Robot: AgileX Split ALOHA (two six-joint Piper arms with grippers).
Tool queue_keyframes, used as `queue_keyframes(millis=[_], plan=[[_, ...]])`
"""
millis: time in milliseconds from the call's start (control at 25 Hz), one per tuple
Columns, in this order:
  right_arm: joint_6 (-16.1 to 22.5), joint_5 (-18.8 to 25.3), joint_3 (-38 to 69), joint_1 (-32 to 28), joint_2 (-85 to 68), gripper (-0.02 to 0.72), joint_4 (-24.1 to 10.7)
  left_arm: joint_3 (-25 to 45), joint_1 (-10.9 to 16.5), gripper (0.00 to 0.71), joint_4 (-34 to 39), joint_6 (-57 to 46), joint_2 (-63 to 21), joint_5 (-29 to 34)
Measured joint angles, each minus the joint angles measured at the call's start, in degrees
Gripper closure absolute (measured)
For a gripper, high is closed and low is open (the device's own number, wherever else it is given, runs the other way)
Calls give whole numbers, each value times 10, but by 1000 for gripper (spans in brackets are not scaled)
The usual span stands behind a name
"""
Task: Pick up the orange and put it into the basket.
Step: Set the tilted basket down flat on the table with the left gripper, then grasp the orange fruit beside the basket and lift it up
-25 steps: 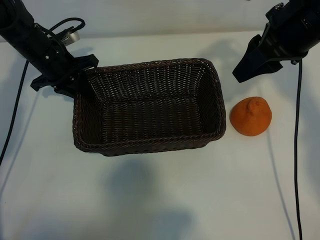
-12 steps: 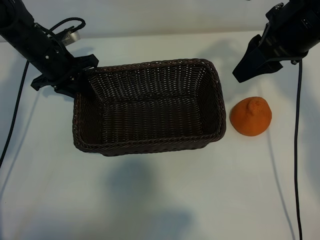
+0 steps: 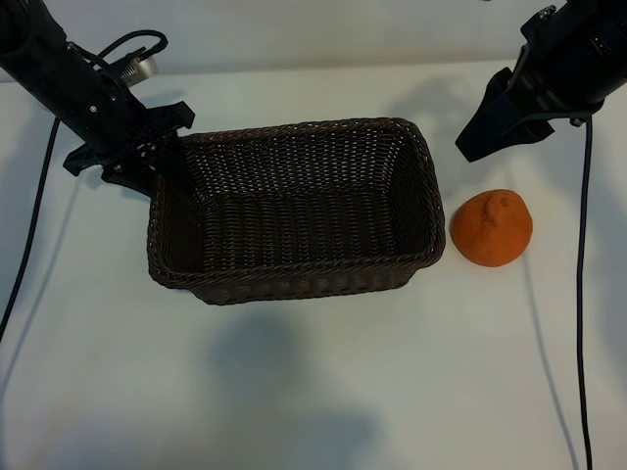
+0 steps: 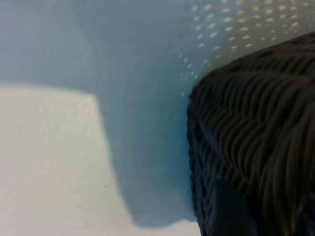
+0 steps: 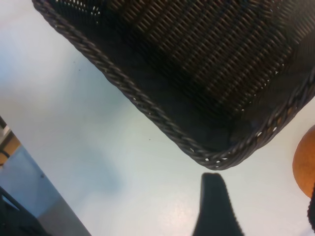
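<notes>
Orange (image 3: pixel 491 228): sits on the white table (image 3: pixel 313 382), at about 3 o'clock from the basket, just beside its short wall, a narrow strip of table between them. Knobbly top points up. Nothing touches it. A sliver of it shows at the edge of the right wrist view (image 5: pixel 305 162).
Basket (image 3: pixel 294 284): dark brown wicker, rectangular, rounded corners, braided rim; centre of the table, long side running 9 to 3 o'clock. Nothing lies inside; woven floor bare.
Right hand (image 3: pixel 490 127): hangs above the table at about 12 o'clock from the orange, near it but apart, just off the basket's 2 o'clock corner. Fingers spread, holding nothing; one dark fingertip (image 5: pixel 212 206) shows in the right wrist view above bare table beside the basket's corner.
Left hand (image 3: pixel 157 157): at the basket's 10 o'clock corner, right against the rim. In the exterior view the fingers merge with the dark weave; cannot tell whether they are spread or pinching the rim. The left wrist view shows only wicker wall (image 4: pixel 256 147) close up and its shadow on the table.
Cables (image 3: pixel 580 294): black leads trail down both outer sides of the table.
</notes>
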Motion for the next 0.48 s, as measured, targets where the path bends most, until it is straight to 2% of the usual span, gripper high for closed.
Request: queue_keyframes(millis=[120, 480], plan=[[0, 0, 0, 0, 0, 258, 0, -1, 0, 227, 0, -4, 0, 0], [0, 0, 0, 0, 0, 258, 0, -15, 0, 217, 3, -21, 0, 0]])
